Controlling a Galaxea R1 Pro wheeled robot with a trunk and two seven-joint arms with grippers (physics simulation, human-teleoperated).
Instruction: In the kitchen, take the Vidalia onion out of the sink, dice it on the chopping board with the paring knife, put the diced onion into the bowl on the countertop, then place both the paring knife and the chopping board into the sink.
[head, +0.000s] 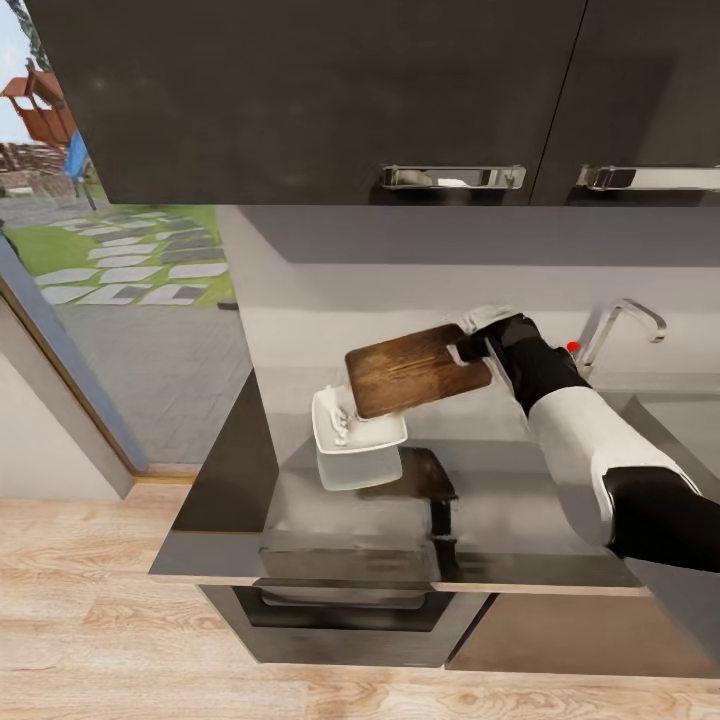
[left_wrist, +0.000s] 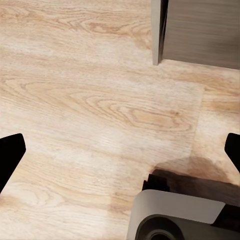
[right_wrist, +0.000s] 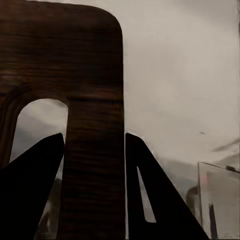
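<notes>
My right gripper (head: 470, 350) is shut on one short end of the dark-brown chopping board (head: 415, 370), which hangs tilted in the air. The board's lower end is over the white square bowl (head: 355, 432) on the grey countertop (head: 520, 500). Small white onion cubes (head: 340, 428) lie in the bowl. The right wrist view has the board (right_wrist: 75, 50) clamped between the two dark fingers of my right gripper (right_wrist: 94, 137), beside its slot hole. The sink's (head: 675, 405) edge lies at the far right by the chrome tap (head: 620, 325). The paring knife is out of view. My left gripper (left_wrist: 122, 150) hangs open over the wooden floor.
Dark wall cabinets with steel handles (head: 450, 177) hang low above the counter. An oven front (head: 340, 600) sits under the countertop's near edge. A glass door (head: 100, 250) to a garden is at the left. The robot's base (left_wrist: 175, 220) is beneath the left gripper.
</notes>
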